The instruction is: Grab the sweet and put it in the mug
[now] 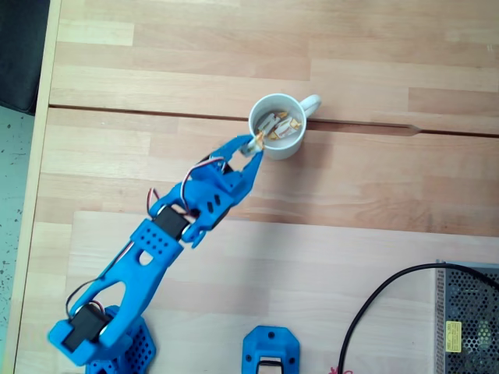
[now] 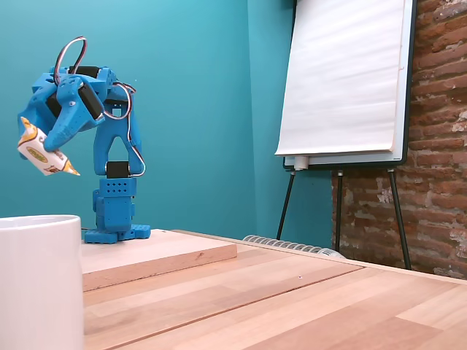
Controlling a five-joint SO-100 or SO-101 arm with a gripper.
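Observation:
The white mug [image 1: 274,151] stands on the wooden table near the middle, handle pointing right in a fixed view from above; several wrapped candies [image 1: 279,127] lie inside it. At low level the mug [image 2: 36,281] fills the lower left corner of a fixed view. My blue gripper [image 1: 253,146] hovers at the mug's left rim, shut on the sweet [image 2: 42,152], a white candy with orange-yellow twisted ends, held in the air well above the mug. From above the sweet [image 1: 255,142] shows at the fingertips, just over the rim.
The arm's base [image 1: 109,343] sits on a raised wooden board [image 1: 312,273] at the lower left. A metal mesh box [image 1: 468,319] with a black cable [image 1: 382,300] is at the lower right. A flipchart easel [image 2: 343,87] and brick wall [image 2: 441,138] stand behind the table.

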